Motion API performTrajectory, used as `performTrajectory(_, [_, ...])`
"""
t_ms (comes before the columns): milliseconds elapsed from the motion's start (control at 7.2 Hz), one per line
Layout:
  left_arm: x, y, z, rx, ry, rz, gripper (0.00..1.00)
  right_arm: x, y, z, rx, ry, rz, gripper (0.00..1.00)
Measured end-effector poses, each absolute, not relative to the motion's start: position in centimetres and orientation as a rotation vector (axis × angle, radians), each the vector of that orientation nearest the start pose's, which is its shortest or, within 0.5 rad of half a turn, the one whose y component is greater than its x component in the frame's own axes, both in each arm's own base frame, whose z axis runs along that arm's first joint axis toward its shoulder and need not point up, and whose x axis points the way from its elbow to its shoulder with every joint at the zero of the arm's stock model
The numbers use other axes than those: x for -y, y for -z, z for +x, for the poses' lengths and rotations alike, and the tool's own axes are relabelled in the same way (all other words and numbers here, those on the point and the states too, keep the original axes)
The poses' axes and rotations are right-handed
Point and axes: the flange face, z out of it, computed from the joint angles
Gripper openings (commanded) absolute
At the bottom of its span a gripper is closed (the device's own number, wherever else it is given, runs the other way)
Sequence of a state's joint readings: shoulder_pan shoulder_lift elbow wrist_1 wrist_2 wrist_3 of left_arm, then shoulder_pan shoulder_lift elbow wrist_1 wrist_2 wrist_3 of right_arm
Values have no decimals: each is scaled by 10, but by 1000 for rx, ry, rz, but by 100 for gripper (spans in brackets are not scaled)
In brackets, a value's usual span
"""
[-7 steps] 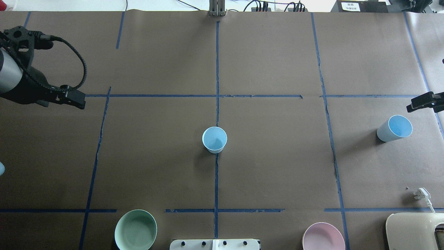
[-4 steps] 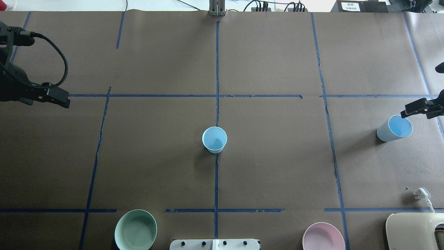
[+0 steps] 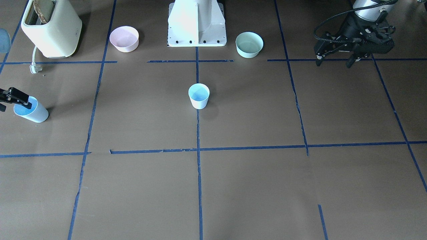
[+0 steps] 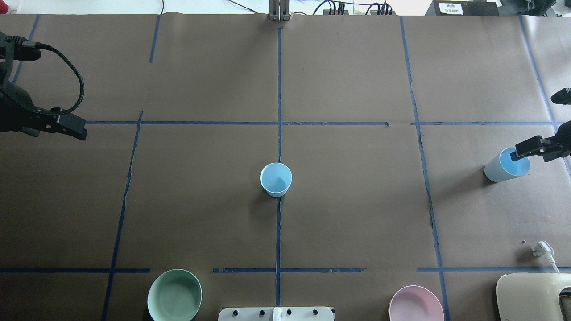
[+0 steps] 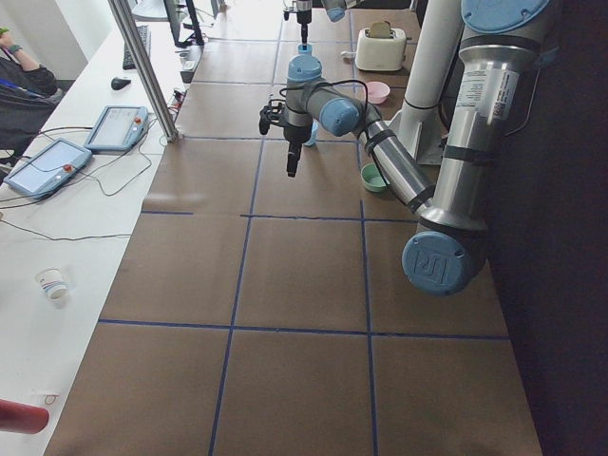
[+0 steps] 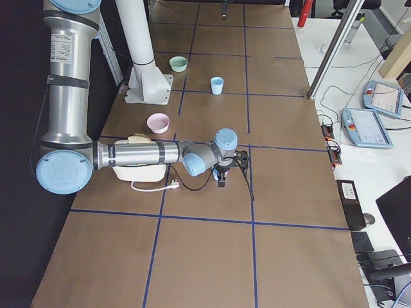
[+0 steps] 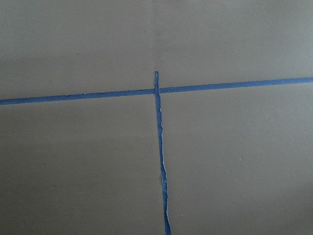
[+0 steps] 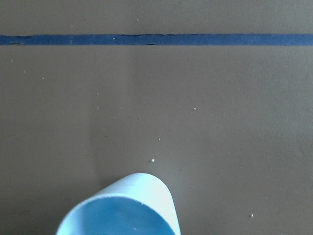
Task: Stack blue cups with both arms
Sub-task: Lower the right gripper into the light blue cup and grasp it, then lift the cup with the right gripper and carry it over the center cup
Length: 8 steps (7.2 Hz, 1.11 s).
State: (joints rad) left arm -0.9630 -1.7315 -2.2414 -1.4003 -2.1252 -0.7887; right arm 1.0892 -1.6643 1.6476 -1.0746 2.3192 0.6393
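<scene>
One blue cup (image 4: 276, 179) stands upright at the table's middle; it also shows in the front view (image 3: 198, 96). The second blue cup (image 4: 504, 168) stands at the far right, and also shows in the front view (image 3: 33, 113) and at the bottom of the right wrist view (image 8: 122, 210). My right gripper (image 4: 519, 152) looks open, with one finger over this cup's mouth (image 3: 13, 106). My left gripper (image 4: 67, 127) is open and empty, hanging above bare table at the far left (image 3: 333, 62). Its wrist view shows only tape lines.
A mint-green bowl (image 4: 174, 295) and a pink bowl (image 4: 415, 304) sit near the white pedestal (image 3: 196, 23). A cream toaster (image 4: 533, 296) with a white plug (image 4: 542, 248) stands at the near right corner. Blue tape lines grid the brown table.
My right gripper has come in and down from the right edge onto the right cup's rim. My left arm has drawn back toward the left edge. The cups have not moved.
</scene>
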Motion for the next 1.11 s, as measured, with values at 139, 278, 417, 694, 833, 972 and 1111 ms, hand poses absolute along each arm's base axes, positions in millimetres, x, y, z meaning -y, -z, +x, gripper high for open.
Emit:
performTrajectory(139, [426, -297, 197, -829, -13, 144, 100, 449, -613, -166, 863, 38, -12, 0])
performTrajectory(278, [425, -297, 197, -833, -12, 141, 100, 449, -614, -168, 863, 41, -17, 0])
performTrajectory(417, [425, -296, 196, -834, -12, 141, 100, 448, -615, -169, 862, 42, -20, 0])
performTrajectory(694, [425, -296, 196, -836, -12, 142, 100, 449, -615, -170, 860, 42, -21, 0])
performTrajectory(833, [424, -295, 196, -837, -12, 142, 100, 449, -614, -171, 861, 43, -20, 0])
performTrajectory(972, [424, -295, 196, -838, -12, 143, 100, 451, -608, -171, 869, 46, -13, 0])
performTrajectory(1111, [424, -294, 196, -839, -13, 145, 100, 455, -589, -171, 888, 51, 5, 0])
